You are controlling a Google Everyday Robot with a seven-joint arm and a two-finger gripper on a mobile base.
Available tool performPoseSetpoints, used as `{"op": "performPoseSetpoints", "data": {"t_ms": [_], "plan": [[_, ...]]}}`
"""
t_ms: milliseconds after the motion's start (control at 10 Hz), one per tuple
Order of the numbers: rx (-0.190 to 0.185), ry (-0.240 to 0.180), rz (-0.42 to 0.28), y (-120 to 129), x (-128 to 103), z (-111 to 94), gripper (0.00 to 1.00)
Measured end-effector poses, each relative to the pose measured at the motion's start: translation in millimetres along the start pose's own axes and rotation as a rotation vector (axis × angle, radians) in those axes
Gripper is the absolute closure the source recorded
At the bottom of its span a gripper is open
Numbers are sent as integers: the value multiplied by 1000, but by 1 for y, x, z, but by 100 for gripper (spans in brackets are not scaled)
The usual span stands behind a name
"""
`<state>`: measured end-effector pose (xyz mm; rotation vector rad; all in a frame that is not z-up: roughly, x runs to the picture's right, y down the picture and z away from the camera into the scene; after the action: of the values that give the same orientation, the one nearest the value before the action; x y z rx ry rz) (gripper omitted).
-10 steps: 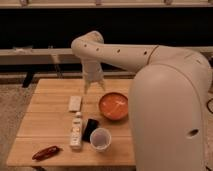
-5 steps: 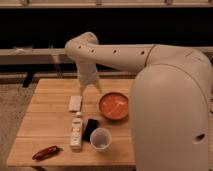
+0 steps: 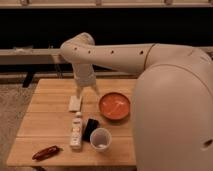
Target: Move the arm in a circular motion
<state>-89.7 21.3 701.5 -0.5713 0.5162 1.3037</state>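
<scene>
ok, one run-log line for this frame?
task: circular motion | arm: stretched over table | gripper: open, empty, pointing down near white packet, beside orange bowl | contact: none seen

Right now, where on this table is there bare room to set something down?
Free: the left strip of the table, between its edge and the white block and bottle. Crowded: the middle, where the pincer hangs near the block, with orange bowl, black item and cup. A red item takes the front-left corner.
</scene>
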Motion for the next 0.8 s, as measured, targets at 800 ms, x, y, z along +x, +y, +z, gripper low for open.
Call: {"op": "performPoseSetpoints", "data": {"t_ms": [800], "plan": [[5, 2, -22, 36, 49, -11, 35]]}}
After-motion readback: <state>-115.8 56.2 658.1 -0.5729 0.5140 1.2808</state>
